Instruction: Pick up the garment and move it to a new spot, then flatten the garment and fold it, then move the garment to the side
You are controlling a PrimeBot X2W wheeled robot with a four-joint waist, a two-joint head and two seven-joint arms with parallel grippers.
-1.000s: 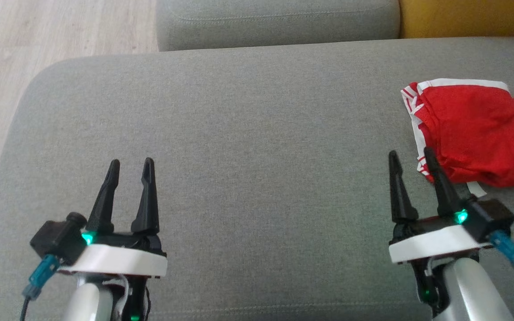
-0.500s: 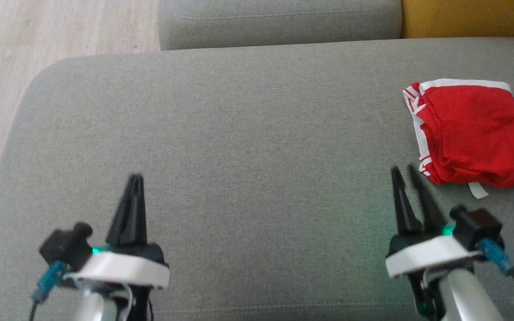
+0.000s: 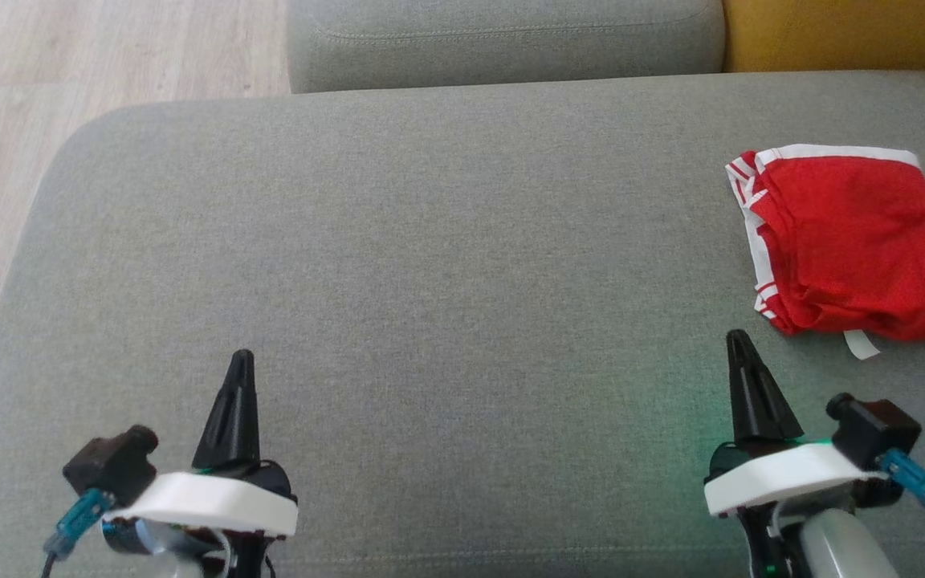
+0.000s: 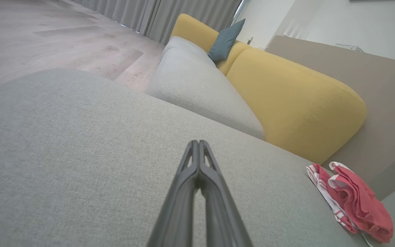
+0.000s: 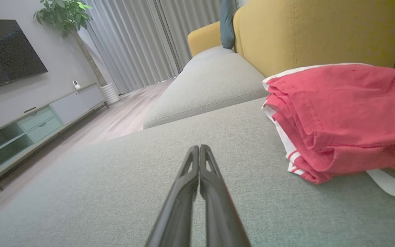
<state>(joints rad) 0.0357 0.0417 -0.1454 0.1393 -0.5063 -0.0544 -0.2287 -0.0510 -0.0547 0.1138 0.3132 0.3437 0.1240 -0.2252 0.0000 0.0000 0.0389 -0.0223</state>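
Observation:
The garment (image 3: 860,245) is a folded red piece with white stripes, lying at the right end of the grey cushion (image 3: 430,265). It also appears as a red bundle (image 4: 350,202) at the lower right of the left wrist view and large at the right of the right wrist view (image 5: 341,116). My left gripper (image 3: 242,357) is shut and empty at the near left, far from the garment. My right gripper (image 3: 738,339) is shut and empty, its tip just near and left of the garment's near corner, not touching it. Both show fingertips pressed together in the wrist views (image 4: 197,143) (image 5: 199,148).
A second grey cushion (image 3: 503,40) and a yellow backrest (image 3: 848,32) lie beyond the far edge. Wooden floor (image 3: 69,80) runs past the cushion's left edge. A white label strip (image 3: 861,343) pokes out from under the garment.
Both grippers have gone from open to shut and drawn back toward me. The right gripper, formerly overlapping the garment's near left corner, is now apart from it. The garment lies where it was.

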